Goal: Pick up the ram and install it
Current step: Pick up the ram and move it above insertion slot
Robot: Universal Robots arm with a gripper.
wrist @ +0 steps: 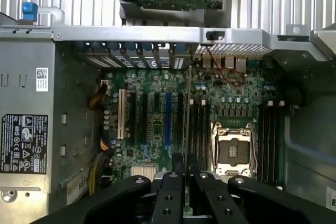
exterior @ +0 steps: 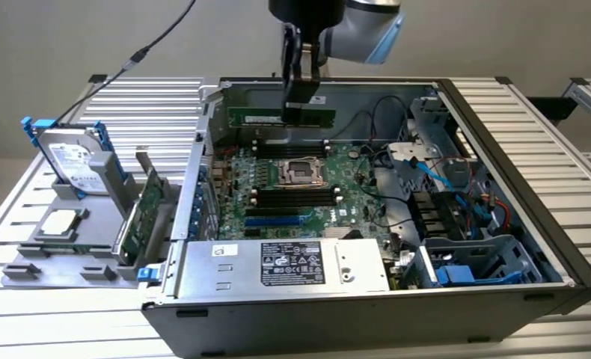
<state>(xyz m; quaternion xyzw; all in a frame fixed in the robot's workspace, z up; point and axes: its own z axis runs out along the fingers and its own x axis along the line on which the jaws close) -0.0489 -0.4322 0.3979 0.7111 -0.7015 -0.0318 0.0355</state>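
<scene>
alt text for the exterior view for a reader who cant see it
The gripper holds the ram level over the far end of the motherboard inside an open computer case. On the exterior view's left, a grey stand holds a hard drive and an expansion card.

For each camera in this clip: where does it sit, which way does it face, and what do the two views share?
Exterior view: off the arm, raised, looking down into the open computer case; shows the arm and tool gripping the ram.
Wrist view: on the wrist, looking down past the tool at the motherboard.
Shared: motherboard, CPU socket, tool.
</scene>
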